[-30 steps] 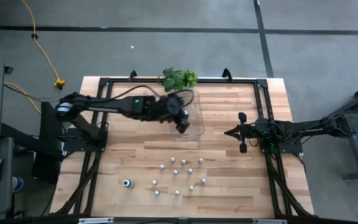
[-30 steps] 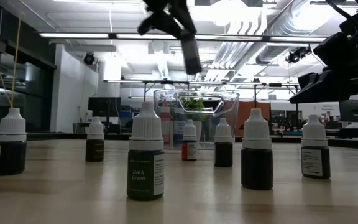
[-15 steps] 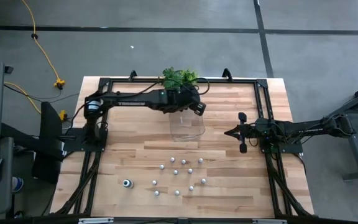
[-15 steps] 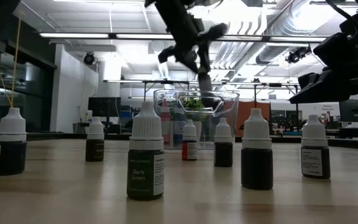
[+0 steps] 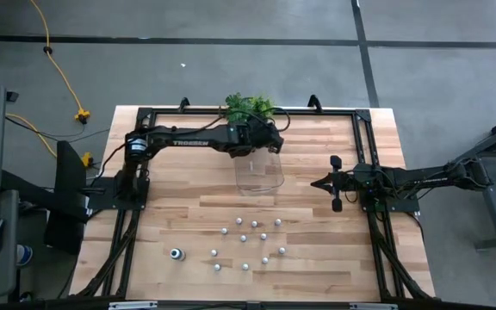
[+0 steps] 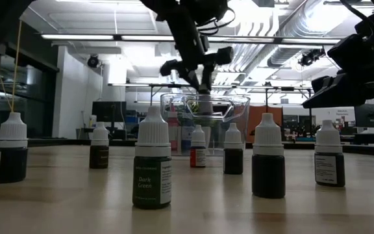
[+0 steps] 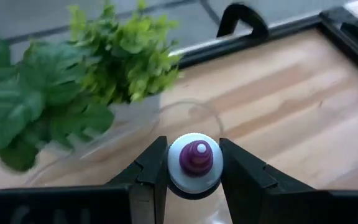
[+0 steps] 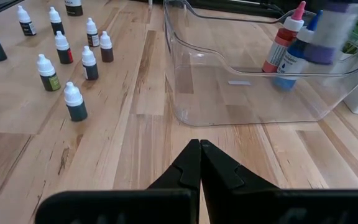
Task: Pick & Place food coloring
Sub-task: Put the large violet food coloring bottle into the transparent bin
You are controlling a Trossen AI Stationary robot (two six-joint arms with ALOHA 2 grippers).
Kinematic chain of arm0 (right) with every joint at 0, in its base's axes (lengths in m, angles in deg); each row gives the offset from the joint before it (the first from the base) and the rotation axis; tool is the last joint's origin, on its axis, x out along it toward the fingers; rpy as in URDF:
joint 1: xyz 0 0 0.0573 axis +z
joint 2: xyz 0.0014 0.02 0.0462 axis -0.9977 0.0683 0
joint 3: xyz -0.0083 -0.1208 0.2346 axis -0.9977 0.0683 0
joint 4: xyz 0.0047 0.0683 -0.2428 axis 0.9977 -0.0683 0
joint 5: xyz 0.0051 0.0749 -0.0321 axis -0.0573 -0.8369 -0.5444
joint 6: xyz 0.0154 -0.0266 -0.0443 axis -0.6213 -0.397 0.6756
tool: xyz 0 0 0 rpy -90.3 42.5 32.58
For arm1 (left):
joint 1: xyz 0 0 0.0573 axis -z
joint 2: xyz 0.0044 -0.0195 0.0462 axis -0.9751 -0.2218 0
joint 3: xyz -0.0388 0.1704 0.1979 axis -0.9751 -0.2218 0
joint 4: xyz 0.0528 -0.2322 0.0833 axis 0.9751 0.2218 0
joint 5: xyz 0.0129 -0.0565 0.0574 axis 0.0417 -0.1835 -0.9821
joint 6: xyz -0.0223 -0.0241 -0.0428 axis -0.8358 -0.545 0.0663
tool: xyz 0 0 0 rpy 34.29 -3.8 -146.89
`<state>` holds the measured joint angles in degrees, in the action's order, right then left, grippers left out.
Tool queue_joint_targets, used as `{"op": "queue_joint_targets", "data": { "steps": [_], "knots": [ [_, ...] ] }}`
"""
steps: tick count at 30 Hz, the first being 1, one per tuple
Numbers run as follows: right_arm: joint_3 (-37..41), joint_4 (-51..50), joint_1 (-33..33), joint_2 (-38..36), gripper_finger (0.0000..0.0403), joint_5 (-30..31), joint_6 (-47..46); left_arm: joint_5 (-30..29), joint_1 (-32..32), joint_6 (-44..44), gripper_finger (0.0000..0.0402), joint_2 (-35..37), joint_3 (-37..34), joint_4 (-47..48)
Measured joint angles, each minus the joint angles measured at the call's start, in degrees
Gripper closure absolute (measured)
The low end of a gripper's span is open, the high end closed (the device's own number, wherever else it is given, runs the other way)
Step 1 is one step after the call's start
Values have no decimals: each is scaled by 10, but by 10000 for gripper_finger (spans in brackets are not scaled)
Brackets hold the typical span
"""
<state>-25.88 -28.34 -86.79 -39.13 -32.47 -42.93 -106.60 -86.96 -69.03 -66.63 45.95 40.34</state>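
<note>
Moved since earlier: left gripper (image 5: 265, 142) has swung from the clear tray's (image 5: 259, 182) middle to its far edge, beside the green plant (image 5: 248, 108).
Left gripper: pinching a purple-topped bottle (image 7: 195, 163) between both fingers.
Bottle axis: upright, tip toward the wrist camera.
Tray: pink bottle (image 8: 283, 38) and blue bottle (image 8: 293, 55) stand at the plant end.
Open room: bare wood between tray and small bottles (image 5: 250, 242).
Right gripper (image 5: 335, 183): fingers pressed together, right of tray.
</note>
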Motion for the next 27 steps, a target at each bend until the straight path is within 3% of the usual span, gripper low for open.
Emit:
{"op": "queue_joint_targets", "data": {
  "steps": [27],
  "knots": [
    [0, 0, 0, 0, 402, 0, 0, 8, -19, -4, 295, -51, -2, 18]
  ]
}}
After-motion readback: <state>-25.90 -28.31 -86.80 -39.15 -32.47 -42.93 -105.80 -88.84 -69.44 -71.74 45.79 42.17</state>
